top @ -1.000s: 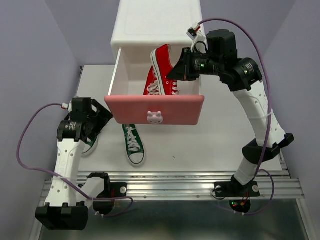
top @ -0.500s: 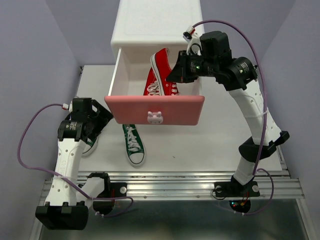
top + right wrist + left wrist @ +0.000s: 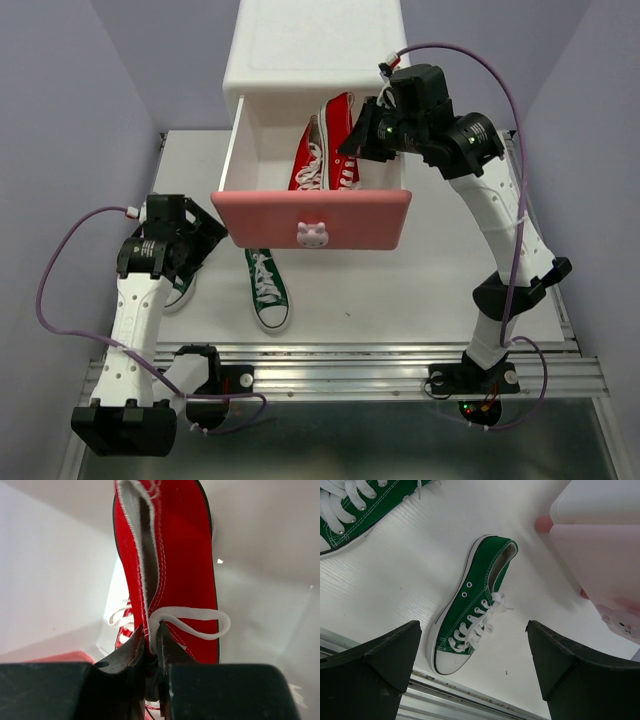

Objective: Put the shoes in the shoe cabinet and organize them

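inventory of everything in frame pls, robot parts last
shoe cabinet: one, white, far end of the table.
drawer: one, pink front, pulled open toward the arms.
bunny knob: one, white, middle of the drawer front.
red shoes: two, red with white laces, both in the open drawer; the right one is held at its opening rim.
green shoes: two, green with white laces, on the table; one in front of the drawer, one partly under the left arm.
table: one, white.
left gripper: open, above the green shoes.
right gripper: shut on a red shoe, at the drawer.
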`<state>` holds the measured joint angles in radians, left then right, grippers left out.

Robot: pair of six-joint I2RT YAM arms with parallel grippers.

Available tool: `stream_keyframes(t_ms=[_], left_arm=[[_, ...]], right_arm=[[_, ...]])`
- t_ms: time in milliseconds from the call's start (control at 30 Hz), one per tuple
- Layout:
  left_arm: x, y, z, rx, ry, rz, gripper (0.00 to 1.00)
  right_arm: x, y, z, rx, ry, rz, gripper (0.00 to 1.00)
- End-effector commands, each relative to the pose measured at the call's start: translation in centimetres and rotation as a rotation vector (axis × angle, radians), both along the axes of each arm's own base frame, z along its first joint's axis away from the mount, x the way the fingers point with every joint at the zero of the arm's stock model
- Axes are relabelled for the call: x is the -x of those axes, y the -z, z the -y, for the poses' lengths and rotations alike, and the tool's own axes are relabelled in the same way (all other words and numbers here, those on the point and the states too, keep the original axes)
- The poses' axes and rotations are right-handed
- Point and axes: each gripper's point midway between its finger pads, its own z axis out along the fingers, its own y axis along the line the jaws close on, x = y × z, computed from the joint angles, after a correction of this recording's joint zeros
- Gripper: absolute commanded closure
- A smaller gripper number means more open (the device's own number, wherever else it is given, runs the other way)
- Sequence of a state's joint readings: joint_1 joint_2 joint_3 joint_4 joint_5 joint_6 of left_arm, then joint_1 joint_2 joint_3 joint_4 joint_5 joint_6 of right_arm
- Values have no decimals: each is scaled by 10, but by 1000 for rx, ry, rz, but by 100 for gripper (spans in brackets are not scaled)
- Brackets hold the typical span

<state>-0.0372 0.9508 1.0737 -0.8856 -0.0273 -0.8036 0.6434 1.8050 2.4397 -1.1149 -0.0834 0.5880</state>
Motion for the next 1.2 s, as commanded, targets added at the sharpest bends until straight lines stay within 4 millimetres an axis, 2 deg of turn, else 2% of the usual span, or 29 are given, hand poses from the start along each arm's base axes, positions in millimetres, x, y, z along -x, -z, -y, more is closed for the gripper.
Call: stream_keyframes(t_ms=[0,133,167,233,267,300,367,533,567,633,667,833,1000,1167], left_arm=[[-5,-4,-4,-15,-13,22,1],[-6,-3,-5,-24,-9,16,1],[-7,-2,-5,-26,-7,14,1],[-7,-2,-5,-26,-3,14,1],[-8,-2,-5,-26,1,13,1],[-9,-2,-5,-29,4,15,1],[-10,-1,-4,-31,9,10,1],[-8,0,-6,-49,24,-2,1],[-8,0,-7,-54,24,-2,1],[-6,1,-8,-60,25,-7,1],[-6,1,-8,-63,29,-9,1],[-6,1,-10,-79,36,-19,1],[-8,2,-10,-88,49,-27,1],[-8,3,-11,-95,50,-33,1]], right_arm=[[-21,-42,20,-92,220,101,99],[-24,-45,28,-112,275,104,99],[-17,-53,26,-124,269,129,99],[-15,-65,22,-123,272,192,99],[-15,-74,27,-118,303,231,99],[-13,-76,22,-102,296,253,99],[-16,-83,29,-94,330,272,99],[-14,-56,21,-28,371,220,99],[-19,-51,30,-1,426,220,99],[-20,-49,29,23,452,233,99],[-23,-49,36,46,491,244,99],[-28,-41,31,89,469,251,99],[-28,-17,17,152,389,207,100],[-27,5,16,220,373,158,99]])
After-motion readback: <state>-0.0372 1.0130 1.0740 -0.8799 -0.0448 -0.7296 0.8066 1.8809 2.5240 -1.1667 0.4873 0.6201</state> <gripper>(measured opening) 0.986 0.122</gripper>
